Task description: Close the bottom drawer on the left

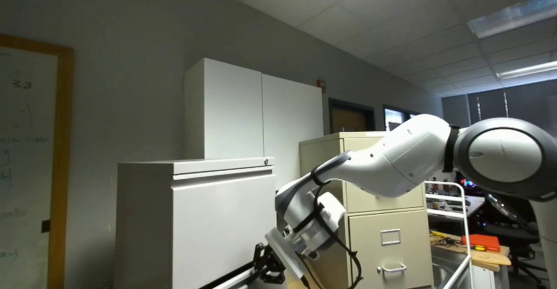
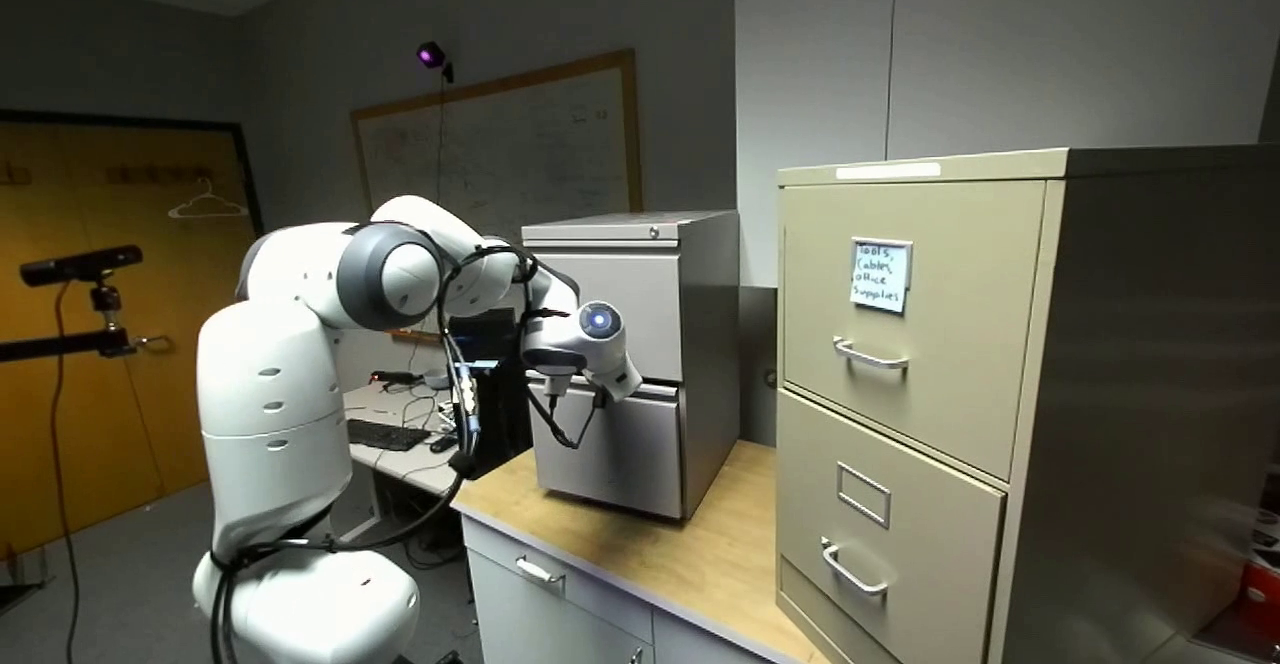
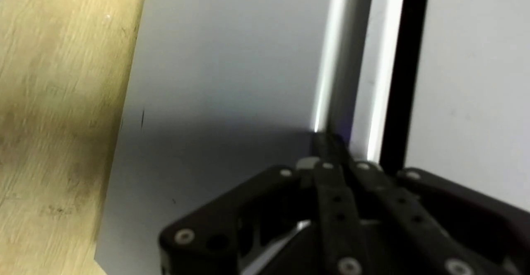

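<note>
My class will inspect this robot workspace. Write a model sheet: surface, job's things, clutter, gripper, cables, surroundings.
Surface: pale wooden countertop, bearing a grey metal two-drawer cabinet.
Job's things: flat grey bottom drawer, dark gap above it; whether fully shut, cannot tell.
Clutter: black rectangular keyboard on a white desk.
Black gripper: fingers together at the bottom drawer's top edge.
Black cables: looping along the white robot arm.
Surroundings: beige metal filing cabinet, wood-framed whiteboard.

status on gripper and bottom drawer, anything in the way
Gripper looks shut, at the drawer's upper edge. Bottom drawer closed or nearly closed, can't tell which. No obstruction visible.
</note>
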Robot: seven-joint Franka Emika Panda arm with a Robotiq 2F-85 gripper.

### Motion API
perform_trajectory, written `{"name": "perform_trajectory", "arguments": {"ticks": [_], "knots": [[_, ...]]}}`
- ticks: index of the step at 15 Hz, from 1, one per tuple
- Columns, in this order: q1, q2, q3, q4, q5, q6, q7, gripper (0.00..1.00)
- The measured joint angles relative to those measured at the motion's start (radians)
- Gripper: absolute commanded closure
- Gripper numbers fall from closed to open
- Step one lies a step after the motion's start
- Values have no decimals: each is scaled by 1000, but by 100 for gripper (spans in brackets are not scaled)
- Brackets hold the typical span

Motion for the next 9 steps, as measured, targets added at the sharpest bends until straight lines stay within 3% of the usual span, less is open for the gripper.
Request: {"name": "perform_trajectory", "arguments": {"ticks": [9], "knots": [[-22,112,-2,138,-7,-58,0,100]]}}
